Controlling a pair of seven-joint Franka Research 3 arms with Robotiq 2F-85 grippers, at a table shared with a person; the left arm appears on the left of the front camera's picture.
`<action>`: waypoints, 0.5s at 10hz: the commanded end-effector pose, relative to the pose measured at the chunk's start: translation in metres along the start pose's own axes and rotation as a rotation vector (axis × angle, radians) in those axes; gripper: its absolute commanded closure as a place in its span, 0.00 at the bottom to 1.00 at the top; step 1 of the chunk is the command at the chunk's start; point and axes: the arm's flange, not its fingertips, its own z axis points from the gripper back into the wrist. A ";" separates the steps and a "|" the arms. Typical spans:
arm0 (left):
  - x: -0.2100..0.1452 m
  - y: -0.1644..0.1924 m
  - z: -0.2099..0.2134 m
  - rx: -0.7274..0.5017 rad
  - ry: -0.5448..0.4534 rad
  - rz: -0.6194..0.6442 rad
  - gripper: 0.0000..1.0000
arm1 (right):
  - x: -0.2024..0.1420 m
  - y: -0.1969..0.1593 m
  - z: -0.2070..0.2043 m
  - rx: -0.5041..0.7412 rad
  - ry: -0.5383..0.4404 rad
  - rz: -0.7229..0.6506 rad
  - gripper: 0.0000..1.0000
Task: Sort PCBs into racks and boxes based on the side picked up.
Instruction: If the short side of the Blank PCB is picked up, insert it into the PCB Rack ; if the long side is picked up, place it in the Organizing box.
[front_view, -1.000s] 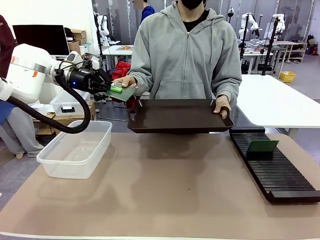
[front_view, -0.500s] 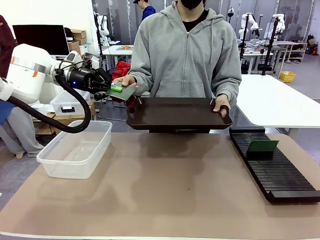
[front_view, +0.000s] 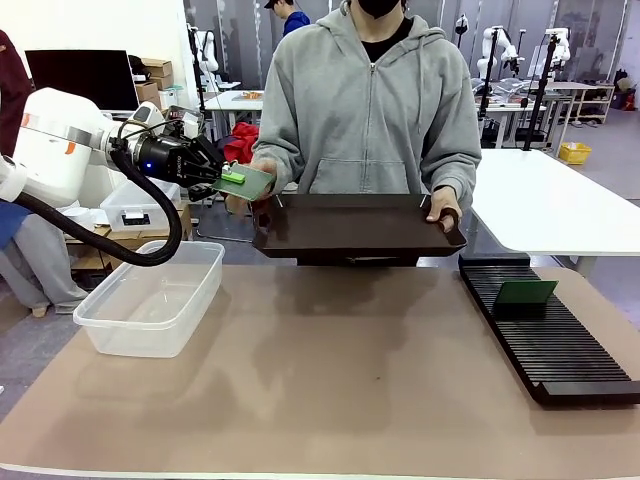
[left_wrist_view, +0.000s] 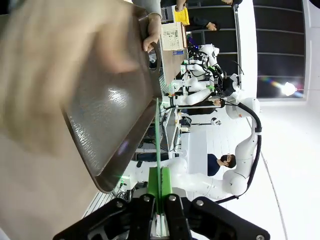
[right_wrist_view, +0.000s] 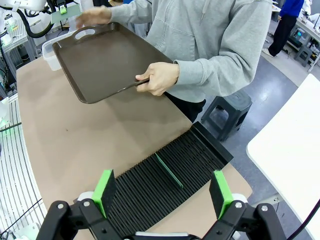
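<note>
My left gripper (front_view: 226, 179) is shut on the edge of a dark-green PCB (front_view: 247, 183), held level in the air beyond the clear box (front_view: 150, 296). In the left wrist view the PCB (left_wrist_view: 157, 135) shows edge-on between the shut fingers (left_wrist_view: 166, 182). The person's hand (right_wrist_view: 95, 16) is off that PCB (right_wrist_view: 65, 12) and near the handle of the dark brown tray (front_view: 350, 227). A second PCB (front_view: 526, 293) stands in the black rack (front_view: 555, 340) at the right. My right gripper (right_wrist_view: 162, 192) hangs open above the rack (right_wrist_view: 200, 150) and that PCB (right_wrist_view: 168, 170).
The person stands at the far side holding the tray (right_wrist_view: 105, 57) by one handle above the table's far edge. A small lidded bin (front_view: 135, 212) sits behind the box. A white table (front_view: 550, 200) stands at the far right. A stool (right_wrist_view: 225, 112) is beside the person.
The person's hand has let go of the PCB and dropped toward the tray handle. The tray has levelled a little. My left gripper keeps hold of the PCB in place.
</note>
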 end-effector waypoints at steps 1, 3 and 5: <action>0.000 0.001 0.000 -0.012 -0.017 -0.006 1.00 | 0.001 -0.001 -0.001 -0.002 0.001 -0.003 0.00; 0.000 0.001 0.000 -0.012 -0.017 -0.006 1.00 | 0.001 -0.001 -0.001 -0.002 0.001 -0.003 0.00; 0.000 0.001 0.000 -0.012 -0.017 -0.006 1.00 | 0.001 -0.001 -0.001 -0.002 0.001 -0.003 0.00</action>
